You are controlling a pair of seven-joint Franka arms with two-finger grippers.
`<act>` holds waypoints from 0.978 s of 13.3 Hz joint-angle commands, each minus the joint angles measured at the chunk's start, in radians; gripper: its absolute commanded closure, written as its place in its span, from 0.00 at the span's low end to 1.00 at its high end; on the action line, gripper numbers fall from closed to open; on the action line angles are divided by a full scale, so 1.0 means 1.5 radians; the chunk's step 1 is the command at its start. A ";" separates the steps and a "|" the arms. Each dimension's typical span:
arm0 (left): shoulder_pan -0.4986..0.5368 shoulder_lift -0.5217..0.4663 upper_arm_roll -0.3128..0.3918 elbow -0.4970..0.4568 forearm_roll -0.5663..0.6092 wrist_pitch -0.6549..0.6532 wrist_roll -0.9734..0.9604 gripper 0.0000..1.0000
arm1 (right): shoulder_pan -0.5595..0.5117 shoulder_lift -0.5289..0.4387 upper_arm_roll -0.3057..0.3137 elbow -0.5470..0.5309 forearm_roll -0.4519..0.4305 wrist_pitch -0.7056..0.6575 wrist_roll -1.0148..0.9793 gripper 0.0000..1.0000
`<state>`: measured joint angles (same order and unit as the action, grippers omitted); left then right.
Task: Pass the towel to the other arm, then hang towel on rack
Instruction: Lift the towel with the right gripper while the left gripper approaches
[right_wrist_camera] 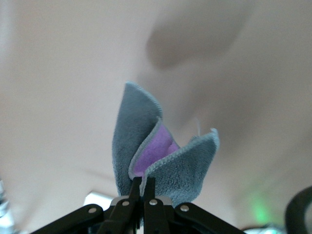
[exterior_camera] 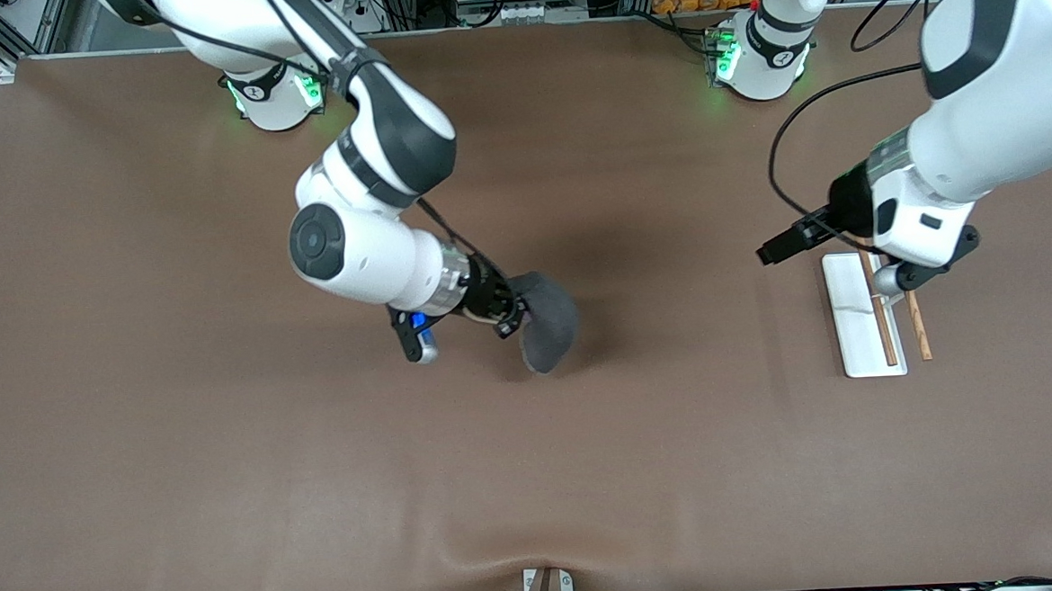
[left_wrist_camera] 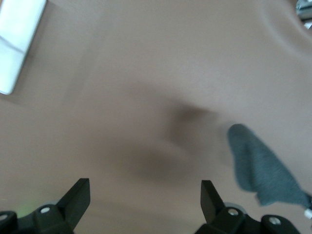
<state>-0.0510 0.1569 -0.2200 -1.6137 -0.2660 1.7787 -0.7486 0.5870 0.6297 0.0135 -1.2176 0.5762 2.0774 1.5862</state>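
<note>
- Right gripper clenched on one edge of the towel, lifted over the middle of the table; cloth folded, with a purple inner face showing between the grey flaps in the right wrist view.
- Left gripper released, fingers spread wide, holding nothing, up over bare table beside the rack at the left arm's end.
- One towel, one rack with two wooden rods, two grippers.

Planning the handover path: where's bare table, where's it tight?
Bare: the wide strip nearer the front camera, and the stretch between the towel in the shut right gripper and the rack. Tight: at the rack, with the open left gripper hovering beside it.
</note>
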 commanded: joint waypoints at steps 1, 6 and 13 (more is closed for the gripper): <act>-0.008 0.020 0.000 0.011 -0.059 0.057 -0.093 0.00 | 0.003 0.010 0.020 0.030 0.033 0.047 0.048 1.00; -0.046 0.048 -0.001 0.020 -0.109 0.138 -0.297 0.00 | 0.017 0.012 0.056 0.030 0.036 0.158 0.131 1.00; -0.123 0.080 0.000 0.019 -0.100 0.215 -0.496 0.00 | 0.061 0.024 0.056 0.030 0.037 0.239 0.227 1.00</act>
<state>-0.2262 0.2579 -0.2247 -1.6037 -0.4140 2.0915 -1.4521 0.6726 0.6486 0.1025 -1.1958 0.6113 2.4264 1.8946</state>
